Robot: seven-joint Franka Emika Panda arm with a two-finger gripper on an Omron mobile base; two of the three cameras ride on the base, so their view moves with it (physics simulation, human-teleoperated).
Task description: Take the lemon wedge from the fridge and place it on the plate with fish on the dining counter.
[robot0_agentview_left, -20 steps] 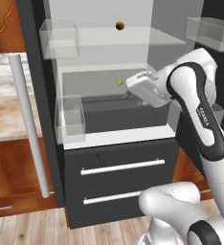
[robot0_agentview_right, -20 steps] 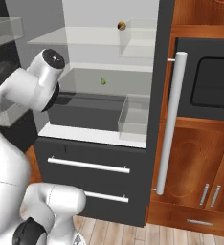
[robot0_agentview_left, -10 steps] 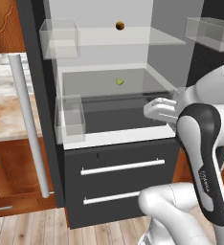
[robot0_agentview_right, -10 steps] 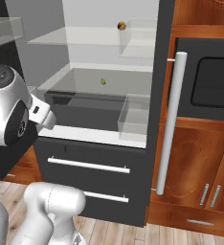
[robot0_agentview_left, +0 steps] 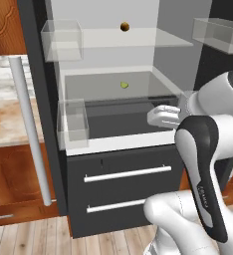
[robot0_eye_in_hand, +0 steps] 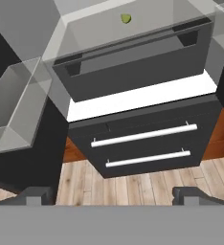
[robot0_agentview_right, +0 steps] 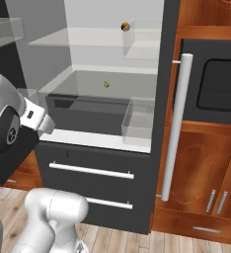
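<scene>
1. The tall dark-grey fridge (robot0_agentview_left: 113, 189) stands open, with a pale interior and two drawers below.
2. The small yellow-green lemon wedge (robot0_agentview_left: 124, 85) lies around the middle of the glass shelf (robot0_agentview_left: 138, 82).
3. The white pincer (robot0_agentview_left: 164, 115) is wide open and empty, near the shelf's right front.
4. A marbled beige surface (robot0_agentview_left: 9, 119) is at left; the floor (robot0_agentview_right: 186, 242) is pale wood.

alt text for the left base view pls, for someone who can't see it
An open fridge shows a small green lemon wedge on a middle shelf and a brown ball on the shelf above. The white arm's open gripper sits at the fridge's right side.
</scene>
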